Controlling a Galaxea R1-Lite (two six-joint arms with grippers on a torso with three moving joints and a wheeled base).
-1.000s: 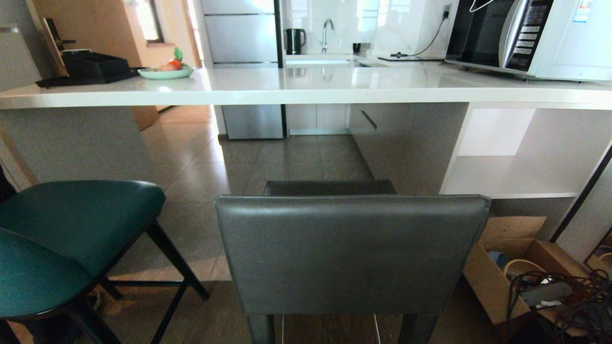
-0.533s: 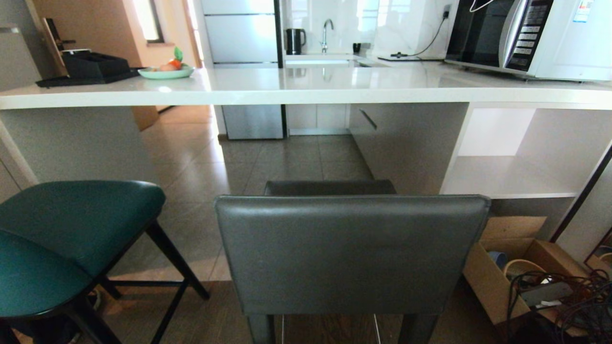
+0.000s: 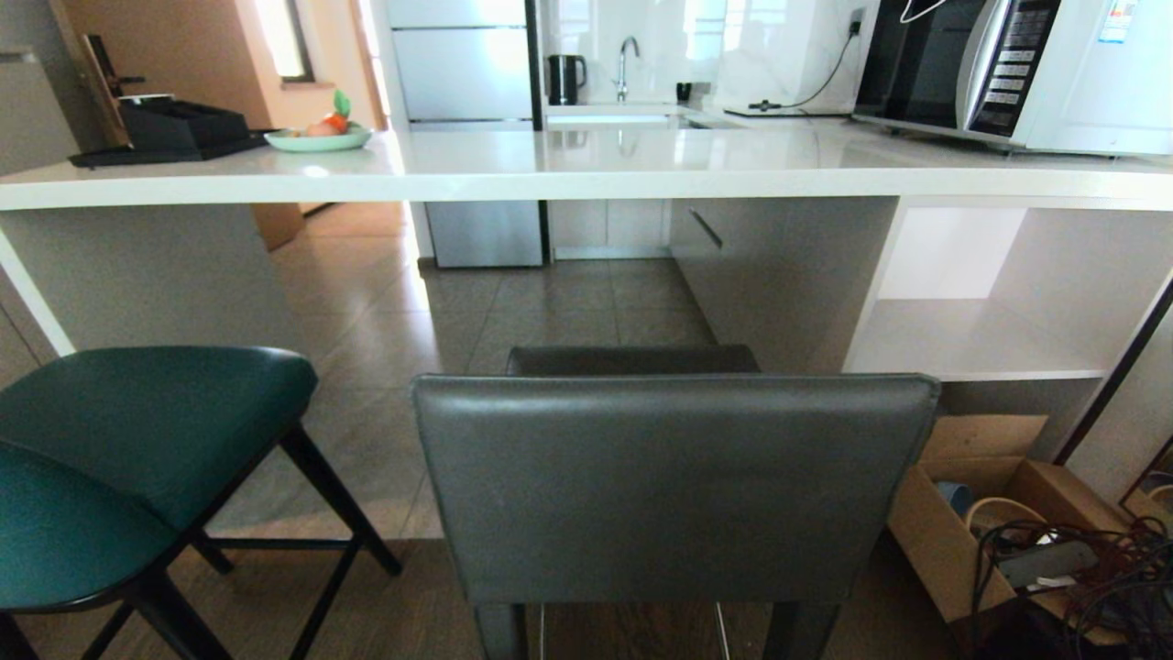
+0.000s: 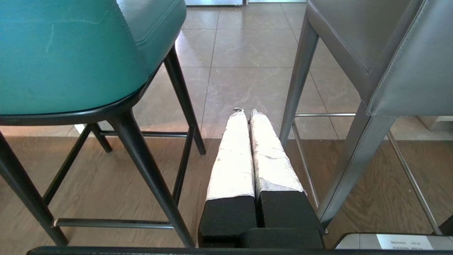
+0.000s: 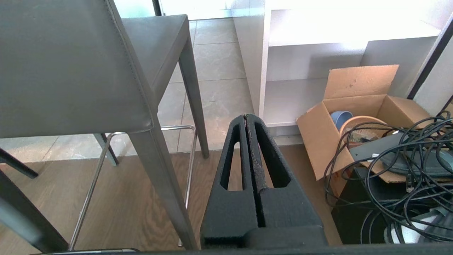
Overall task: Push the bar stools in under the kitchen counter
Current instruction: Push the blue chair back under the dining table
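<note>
The grey bar stool (image 3: 674,486) stands in the middle with its square back towards me, its seat short of the kitchen counter (image 3: 586,170). To its left stands the teal bar stool (image 3: 137,431), also out from the counter. Neither arm shows in the head view. My left gripper (image 4: 244,112) hangs low and shut in the gap between the teal stool (image 4: 70,53) and the grey stool (image 4: 407,63), touching neither. On the grey stool's (image 5: 67,71) right side, my right gripper (image 5: 246,117) is shut and holds nothing.
An open cardboard box (image 3: 971,495) and a tangle of black cables (image 3: 1081,568) lie on the floor at the right, below a white shelf unit (image 3: 971,339). On the counter sit a microwave (image 3: 1008,64) and a green plate (image 3: 316,137). Tiled floor runs under the counter.
A dark shape at the far left edge and beneath the teal stool has gone from the head view. Both stools and the counter stand where they were.
</note>
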